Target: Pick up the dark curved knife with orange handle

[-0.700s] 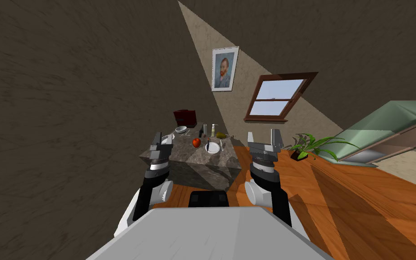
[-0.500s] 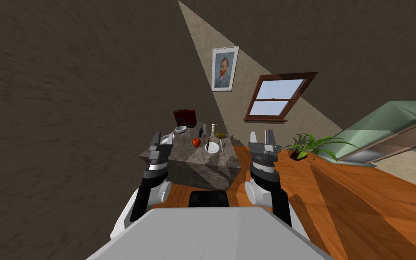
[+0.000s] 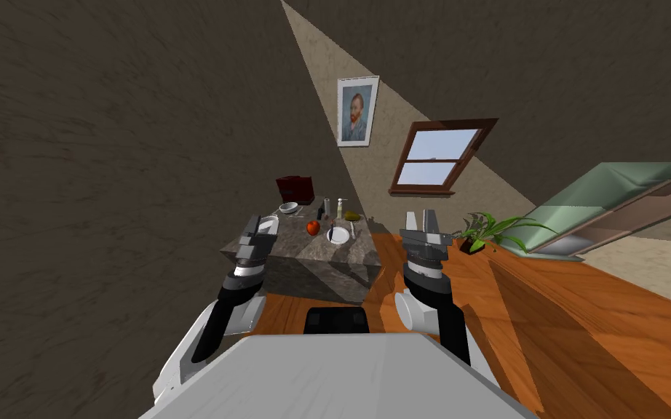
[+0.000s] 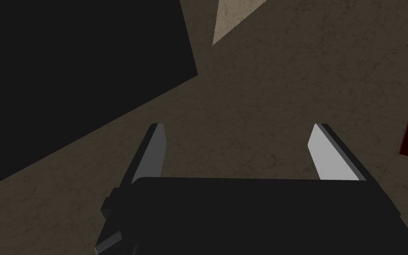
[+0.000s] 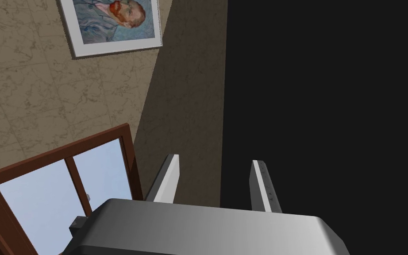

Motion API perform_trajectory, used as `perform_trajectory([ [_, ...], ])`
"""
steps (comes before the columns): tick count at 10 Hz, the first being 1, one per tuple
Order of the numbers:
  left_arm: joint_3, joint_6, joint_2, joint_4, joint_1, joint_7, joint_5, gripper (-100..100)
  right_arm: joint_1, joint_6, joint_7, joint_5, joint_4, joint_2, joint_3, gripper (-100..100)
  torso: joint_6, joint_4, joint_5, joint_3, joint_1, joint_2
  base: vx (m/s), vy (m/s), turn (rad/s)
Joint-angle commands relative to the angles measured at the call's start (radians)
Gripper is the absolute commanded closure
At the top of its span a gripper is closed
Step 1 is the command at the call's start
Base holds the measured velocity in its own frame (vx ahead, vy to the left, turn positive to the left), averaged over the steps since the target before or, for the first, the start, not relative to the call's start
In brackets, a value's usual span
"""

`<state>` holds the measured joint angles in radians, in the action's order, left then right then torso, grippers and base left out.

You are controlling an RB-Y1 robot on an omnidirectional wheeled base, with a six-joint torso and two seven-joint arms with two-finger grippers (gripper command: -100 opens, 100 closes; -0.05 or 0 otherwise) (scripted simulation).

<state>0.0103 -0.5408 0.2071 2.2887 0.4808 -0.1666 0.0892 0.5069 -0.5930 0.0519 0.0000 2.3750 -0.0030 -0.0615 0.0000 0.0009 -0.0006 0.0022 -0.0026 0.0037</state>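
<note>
The robot faces a grey marbled table (image 3: pixel 311 270) with both arms raised in front of it. The knife (image 3: pixel 332 233) is a small dark sliver lying across a white plate (image 3: pixel 342 238) towards the table's right side, near the edge closest to the robot; its handle is too small to make out. A red apple (image 3: pixel 313 227) sits just left of that plate. Farther back on the table stand a grey bowl (image 3: pixel 290 207), a few small bottles (image 3: pixel 340 207) and, at the far end, a dark red box (image 3: pixel 295 188). The left gripper (image 3: pixel 263 220) hangs over the table's near left corner, its two fingers spread wide with nothing between them. The right gripper (image 3: pixel 421 220) hangs off the table's right side, above the wooden floor (image 3: pixel 545 313), well apart from the knife; its fingers stand closer together than the left's, yet a clear gap separates them and they hold nothing. A potted plant (image 3: pixel 483 231) stands on the floor to the right of the table.
</note>
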Motion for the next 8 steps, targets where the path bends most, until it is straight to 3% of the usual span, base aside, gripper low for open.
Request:
perform_trajectory([
  [1,0.013,-0.003,0.05,-0.009,0.008,-0.03,-0.003,-100,0.0,0.0,0.0,0.0,0.0,0.0,0.0,0,0.0,0.0,0.0,0.0,0.0,0.0,-0.041,-0.052,-0.08],
  [2,0.024,-0.007,0.08,-0.02,0.017,-0.058,-0.007,-100,0.0,0.0,0.0,0.0,0.0,0.0,0.0,0,0.0,0.0,0.0,0.0,0.0,0.0,-0.047,-0.048,-0.164],
  [3,0.024,-0.007,0.094,-0.02,0.017,-0.058,-0.007,-100,0.0,0.0,0.0,0.0,0.0,0.0,0.0,0,0.0,0.0,0.0,0.0,0.0,0.0,-0.046,-0.026,-0.034],
  [5,0.049,-0.018,0.164,-0.053,0.041,-0.119,-0.016,-100,0.0,0.0,0.0,0.0,0.0,0.0,0.0,0,0.0,0.0,0.0,0.0,0.0,0.0,-0.063,-0.05,-0.155],
  [8,0.061,-0.024,0.234,-0.074,0.056,-0.151,-0.023,-100,0.0,0.0,0.0,0.0,0.0,0.0,0.0,0,0.0,0.0,0.0,-0.001,0.0,-0.001,-0.034,-0.047,-0.112],
])
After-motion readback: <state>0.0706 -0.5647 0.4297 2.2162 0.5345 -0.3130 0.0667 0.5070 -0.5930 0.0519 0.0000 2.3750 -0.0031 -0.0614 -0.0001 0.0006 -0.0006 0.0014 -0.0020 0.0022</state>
